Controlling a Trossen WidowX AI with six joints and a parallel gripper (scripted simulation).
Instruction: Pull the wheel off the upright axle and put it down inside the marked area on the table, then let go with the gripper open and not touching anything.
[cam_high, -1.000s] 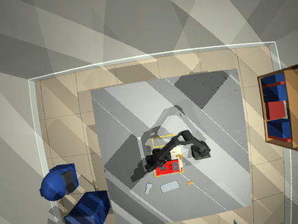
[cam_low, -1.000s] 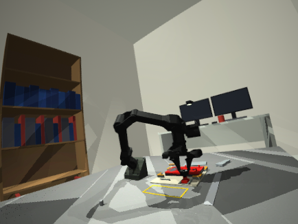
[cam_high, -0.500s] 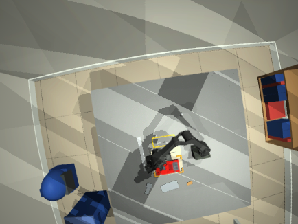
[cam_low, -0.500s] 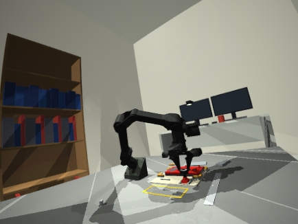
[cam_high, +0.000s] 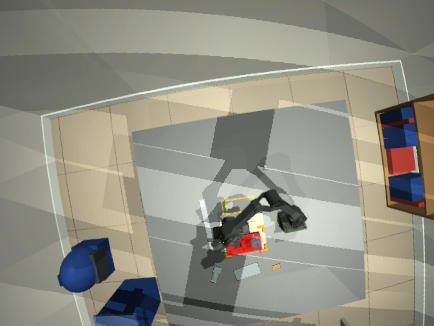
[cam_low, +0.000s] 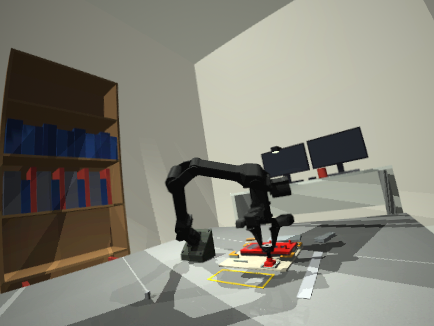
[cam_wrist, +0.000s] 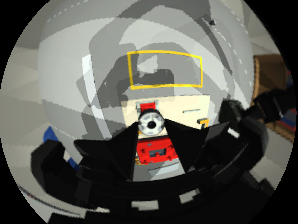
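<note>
Wrist view: my gripper (cam_high: 226, 228) (cam_low: 270, 251) (cam_wrist: 150, 123) is closed on the wheel (cam_low: 268, 246) (cam_wrist: 151, 123), one black finger at nine o'clock, the other at three. Wheel is round, pale-faced, dark at the hub. A small red base (cam_low: 269, 262) (cam_wrist: 148, 106) shows just beyond it at twelve; exterior view puts wheel and fingertips above that base. Whether the axle still sits inside the hub, I cannot tell.

Marked area, a yellow outline (cam_high: 222, 207) (cam_low: 236, 284) (cam_wrist: 129, 70), lies between twelve and one from the wheel in the wrist view. Wheel is outside it, over the cream board (cam_high: 256, 220) (cam_low: 232, 261) (cam_wrist: 175, 103).

Red block (cam_high: 243, 243) (cam_low: 275, 247) (cam_wrist: 157, 151) sits on the board, near six from the wheel in the wrist view; an orange hook-shaped piece (cam_wrist: 202, 122) stands at three. Long pale strip (cam_high: 206, 222) (cam_low: 310, 275) (cam_wrist: 90, 85) lies at ten.

Top view: my arm's base (cam_high: 300, 227) (cam_low: 204, 254) stands at three o'clock from the board. Pale flat plate (cam_high: 247, 271) lies near six, small orange piece (cam_high: 276, 266) around five. Bookcase (cam_high: 381, 160) (cam_low: 120, 150) stands well apart, around two. My gripper masks the wheel there.
</note>
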